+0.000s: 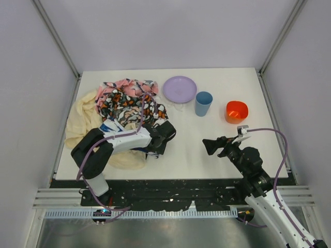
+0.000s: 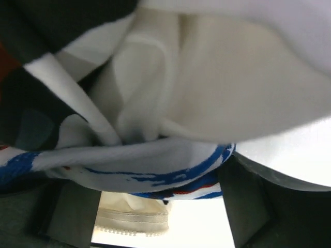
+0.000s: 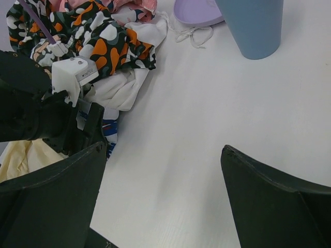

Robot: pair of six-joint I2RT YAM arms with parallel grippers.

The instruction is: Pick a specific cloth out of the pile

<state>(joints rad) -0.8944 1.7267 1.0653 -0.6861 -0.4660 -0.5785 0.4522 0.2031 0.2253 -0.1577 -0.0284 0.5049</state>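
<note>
White table (image 1: 183, 155), pile (image 1: 126, 101) on the left. Cloth (image 1: 168, 135) looks to be at its near-right edge, right at left gripper (image 1: 154, 148), which is buried, so can't tell its jaws. Right gripper (image 1: 205, 146) gapes, farther off.

The top camera is sitting high above the near edge of the desk (image 1: 217, 150), looking down at all of it. The left wrist camera is pushing very close into the pile (image 2: 207, 93), so blurry fabric is filling almost its whole view. The right wrist camera is hanging low over the desk, looking down and leftward. It is sharing the pile, the purple plate (image 3: 194, 13) and the blue cup (image 3: 253, 26) with the top view.
</note>
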